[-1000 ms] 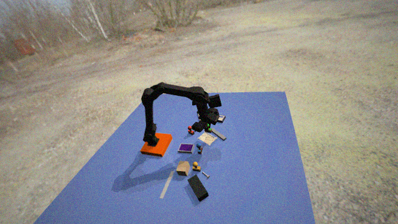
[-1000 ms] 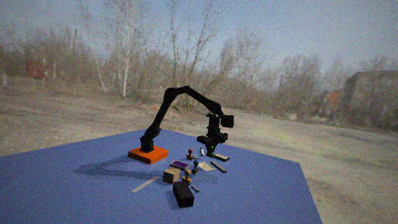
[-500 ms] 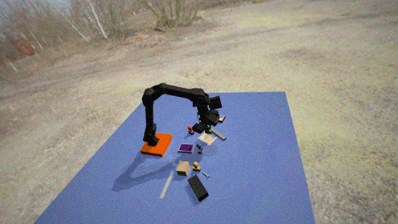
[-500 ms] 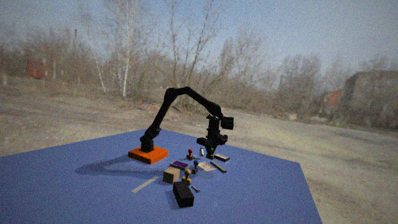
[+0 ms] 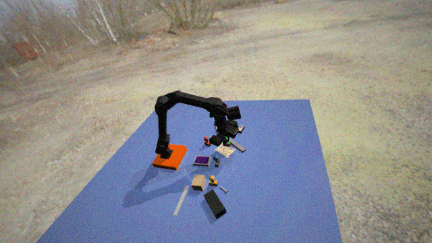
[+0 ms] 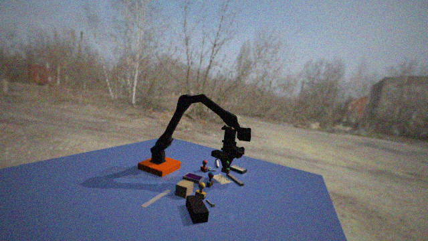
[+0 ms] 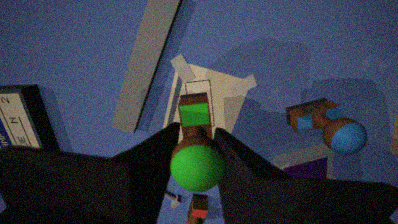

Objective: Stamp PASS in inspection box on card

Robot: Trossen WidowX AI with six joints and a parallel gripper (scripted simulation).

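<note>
My gripper (image 7: 197,131) (image 6: 227,162) is shut on the green-knobbed stamp (image 7: 197,167) (image 6: 225,169) (image 5: 227,142). It holds the stamp upright over the pale card (image 7: 229,84) (image 5: 224,151) (image 6: 221,179), apparently a little above it. In the wrist view the stamp's base covers part of the outlined box (image 7: 211,95); the box's upper end shows beyond it. The stamp's underside and anything under it are hidden. The purple ink pad (image 5: 202,160) (image 6: 192,177) (image 7: 311,170) lies nearer the arm's base.
Blue (image 5: 216,161) (image 7: 346,136), red (image 5: 206,141) (image 6: 204,166) and yellow (image 5: 212,181) (image 6: 200,191) stamps stand around. A grey bar (image 7: 145,70) (image 5: 237,146) lies beside the card, with a labelled pad (image 7: 22,117) beyond. A tan block (image 5: 198,182) and black block (image 5: 214,204) lie farther off.
</note>
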